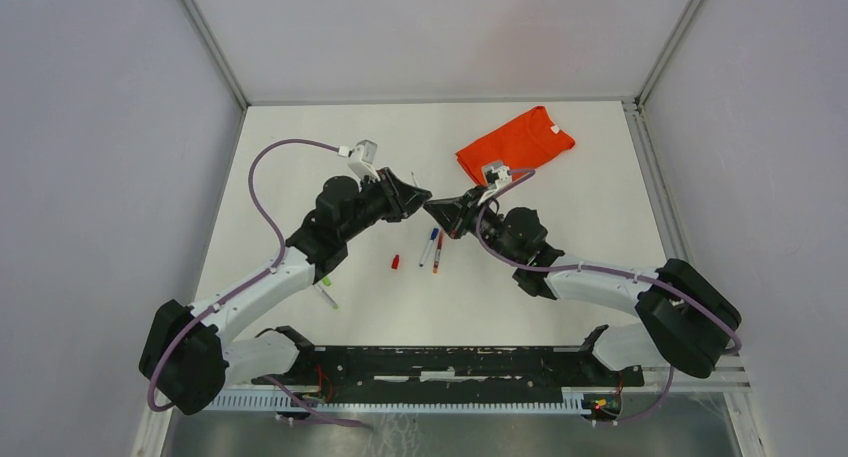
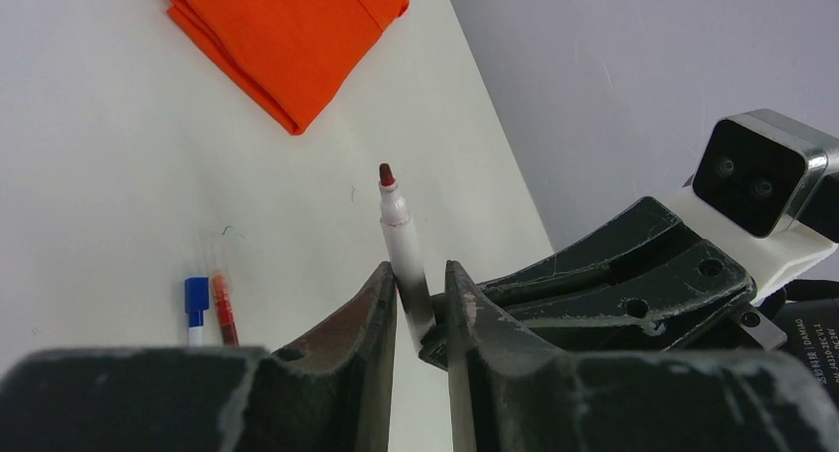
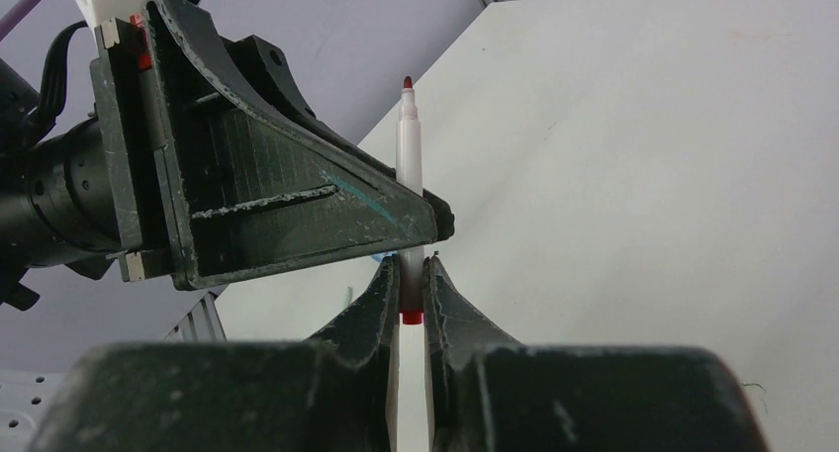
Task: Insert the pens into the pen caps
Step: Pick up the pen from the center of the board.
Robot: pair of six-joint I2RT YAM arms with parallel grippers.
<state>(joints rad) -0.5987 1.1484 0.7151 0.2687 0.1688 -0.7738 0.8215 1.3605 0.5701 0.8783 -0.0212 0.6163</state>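
A white-barrelled pen [image 2: 401,239] with a bare red tip stands upright above the table, held between the two grippers. My right gripper [image 3: 413,264] is shut on its lower end, and the red butt shows just below the pads. My left gripper [image 2: 420,274] straddles the barrel higher up, with its jaws narrow and a slim gap still showing on one side. In the top view the two grippers [image 1: 418,199] [image 1: 437,210] meet tip to tip at mid-table. A small red cap [image 1: 396,262] lies on the table in front of them.
A blue pen [image 1: 430,247] and an orange pen [image 1: 438,252] lie side by side near the red cap. A green pen [image 1: 327,285] lies by the left forearm. The folded orange shirt [image 1: 515,142] is at the back right. Grey walls enclose the table.
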